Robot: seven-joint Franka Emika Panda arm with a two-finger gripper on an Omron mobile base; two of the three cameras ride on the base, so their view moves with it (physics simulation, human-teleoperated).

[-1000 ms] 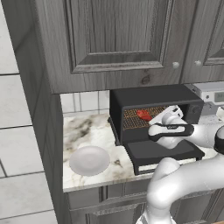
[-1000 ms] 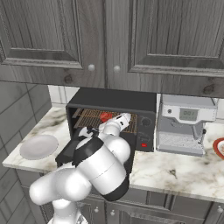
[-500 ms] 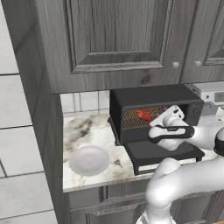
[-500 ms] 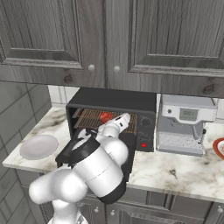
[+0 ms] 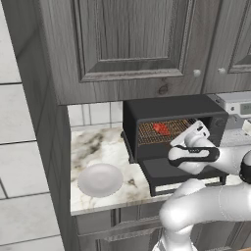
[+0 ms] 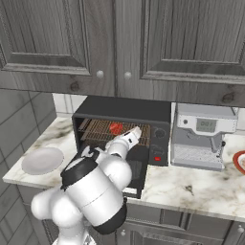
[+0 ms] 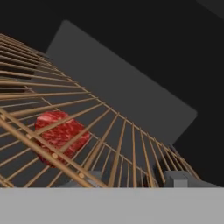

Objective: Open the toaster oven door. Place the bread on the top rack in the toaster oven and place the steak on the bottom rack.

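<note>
End effector (image 7: 131, 183) open, empty, at oven mouth; steak (image 7: 61, 135) on rack (image 7: 113, 144).

Steak (image 7: 59, 135) seemingly blocks the left of bottom rack (image 7: 131, 153); right side free.

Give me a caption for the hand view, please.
Inside the dark toaster oven, the red steak lies on the bars of a coppery wire rack.

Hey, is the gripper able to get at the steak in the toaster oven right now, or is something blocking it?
Probably yes. The toaster oven door is down and the gripper sits at the mouth, facing the steak. In the hand view rack wires cross in front of the steak, so they may interfere.
</note>
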